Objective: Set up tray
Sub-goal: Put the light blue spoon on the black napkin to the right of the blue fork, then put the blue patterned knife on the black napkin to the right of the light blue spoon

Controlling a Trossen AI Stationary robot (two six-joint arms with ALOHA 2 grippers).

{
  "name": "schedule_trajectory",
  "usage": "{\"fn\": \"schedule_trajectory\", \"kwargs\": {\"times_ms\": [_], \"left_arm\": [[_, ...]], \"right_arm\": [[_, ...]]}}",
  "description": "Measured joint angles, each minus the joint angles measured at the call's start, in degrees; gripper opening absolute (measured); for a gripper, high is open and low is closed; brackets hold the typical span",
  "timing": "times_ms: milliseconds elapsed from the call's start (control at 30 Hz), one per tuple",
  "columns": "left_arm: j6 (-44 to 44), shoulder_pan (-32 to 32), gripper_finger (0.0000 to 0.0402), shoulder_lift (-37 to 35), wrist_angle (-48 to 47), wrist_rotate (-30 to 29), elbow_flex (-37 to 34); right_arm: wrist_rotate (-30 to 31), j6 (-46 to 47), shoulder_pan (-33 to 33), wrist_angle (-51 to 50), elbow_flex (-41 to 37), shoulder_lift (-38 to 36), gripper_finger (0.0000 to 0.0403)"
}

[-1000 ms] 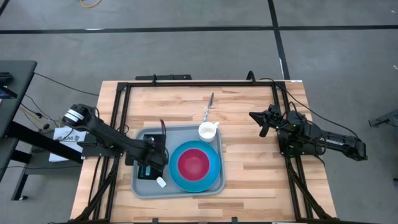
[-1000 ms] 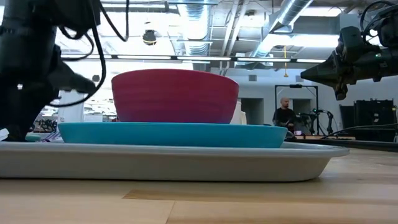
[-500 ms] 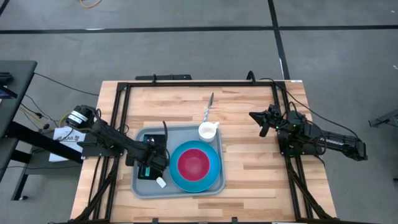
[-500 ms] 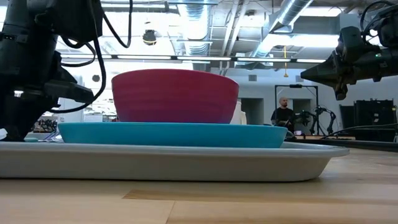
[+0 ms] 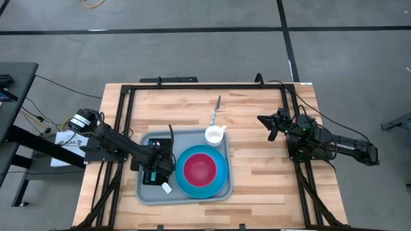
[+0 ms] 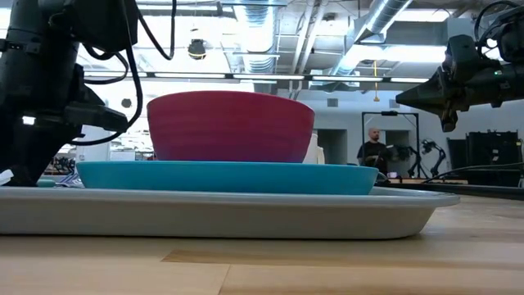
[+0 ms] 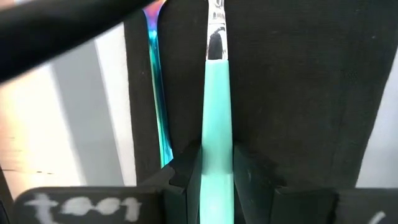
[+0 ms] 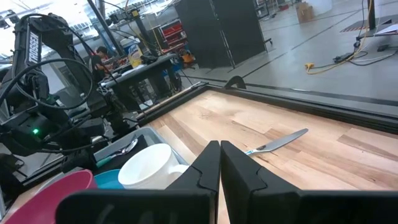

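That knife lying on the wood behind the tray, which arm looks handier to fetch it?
Probably the right. Its end effector hangs shut and empty, facing the knife, while the left end effector is down on the tray, gripping a teal-handled utensil.

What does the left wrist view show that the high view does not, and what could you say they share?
Only the left wrist view shows the left gripper shut on a teal-handled utensil lying over a black napkin. Only the high view shows the whole tray, plate, red bowl, white cup and the right gripper waiting above bare table. Both show the napkin and tray floor.
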Motion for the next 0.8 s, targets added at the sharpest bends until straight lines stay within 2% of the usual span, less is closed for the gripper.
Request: {"fn": "schedule_trajectory", "kwargs": {"times_ms": [200,600,700,800], "left_arm": [[0.09,0.0,0.0082,0.01,-0.02,0.03,0.11],[2.25,0.0,0.0164,0.0,-0.45,1.56,0.35],[2.65,0.0,0.0171,-0.02,-4.77,0.67,2.43],[3.42,0.46,0.0172,-0.02,-13.06,-0.95,6.28]], "right_arm": [[-0.02,0.0,0.0,0.0,0.0,0.02,0.0005],[-0.09,0.0,0.0,-0.04,0.01,0.01,0.0005],[-0.09,0.0,0.0,-0.04,0.02,0.02,0.0005],[-0.09,0.0,0.0,-0.07,0.0,0.02,0.0005]]}}
